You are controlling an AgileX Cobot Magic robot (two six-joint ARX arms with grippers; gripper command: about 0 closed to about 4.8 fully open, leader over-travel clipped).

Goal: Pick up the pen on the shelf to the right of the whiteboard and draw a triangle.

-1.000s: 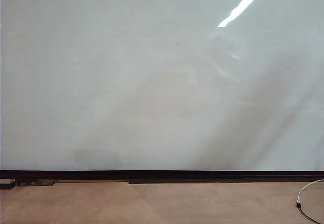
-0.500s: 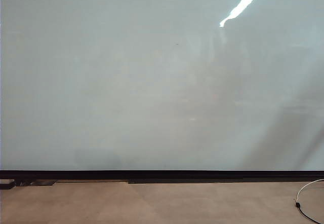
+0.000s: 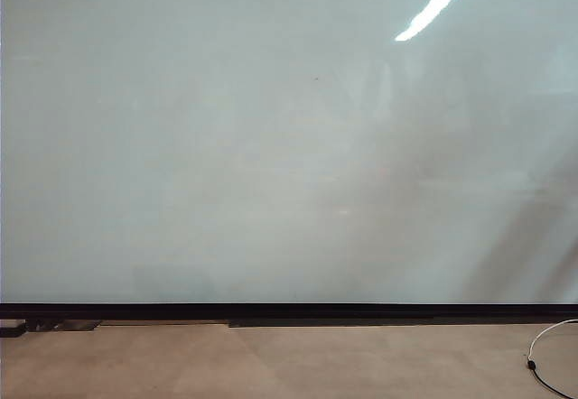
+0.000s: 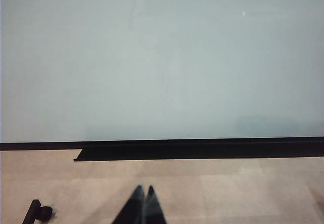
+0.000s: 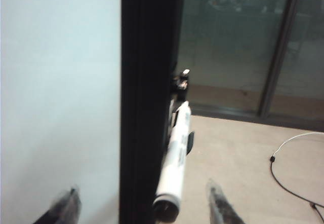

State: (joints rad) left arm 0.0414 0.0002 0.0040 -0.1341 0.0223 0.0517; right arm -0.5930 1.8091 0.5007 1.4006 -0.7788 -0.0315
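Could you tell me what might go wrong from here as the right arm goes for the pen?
1. The right gripper is open, straddling both the pen and the whiteboard frame; closing here could pinch the black frame edge instead of the pen alone.
2. The pen sits in a small holder against that edge; a glancing finger might knock it out onto the floor.
3. The left gripper is shut, facing the board away from the pen, so it probably cannot help recover.

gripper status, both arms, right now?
Left gripper: shut, empty, hanging below the whiteboard.
Right gripper: open, fingertips either side of the pen at the board's right edge, not gripping it.
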